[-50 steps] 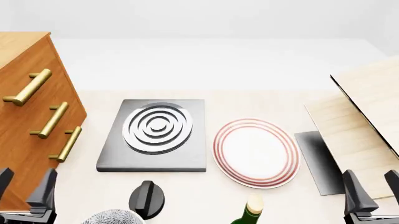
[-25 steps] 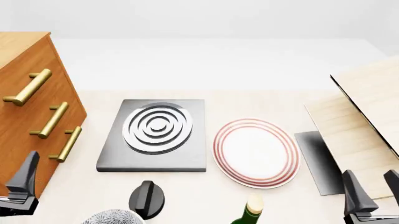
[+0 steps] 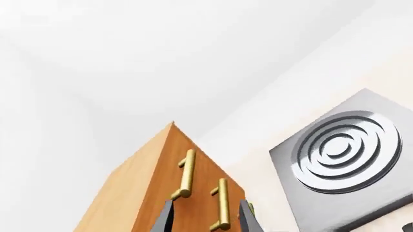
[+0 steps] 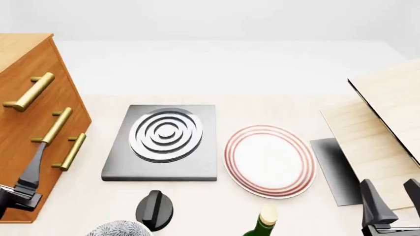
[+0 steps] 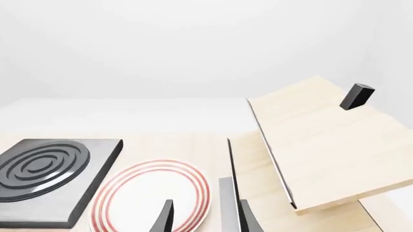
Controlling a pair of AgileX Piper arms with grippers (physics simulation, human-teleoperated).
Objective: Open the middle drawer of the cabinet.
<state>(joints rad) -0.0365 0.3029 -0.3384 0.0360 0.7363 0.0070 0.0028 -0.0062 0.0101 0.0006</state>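
The cabinet (image 4: 62, 91) stands at the table's left, three brass bar handles stacked on its front. The middle drawer (image 4: 26, 129) is shut, its handle (image 4: 52, 126) the second of the three. My left gripper (image 4: 39, 150) is turned on edge in front of the cabinet, its fingertips just below the middle handle's near end. In the left wrist view the cabinet (image 3: 145, 193) fills the lower part and the open left gripper (image 3: 206, 215) straddles the middle handle (image 3: 223, 203) without closing on it. My right gripper (image 4: 390, 184) is open and empty at the near right; it also shows in the right wrist view (image 5: 206, 205).
A grey slab with raised rings (image 4: 164, 140) lies mid-table, a red-rimmed white plate (image 4: 269, 160) to its right. Pale slanted wooden boards (image 4: 384, 118) and a dark grey sheet (image 4: 335, 169) are at the right. A black knob (image 4: 154, 209), a patterned bowl (image 4: 118, 230) and a green bottle (image 4: 264, 225) sit near.
My left gripper has moved forward toward the cabinet front and turned on edge, its tips now at the middle handle. The right arm has not moved.
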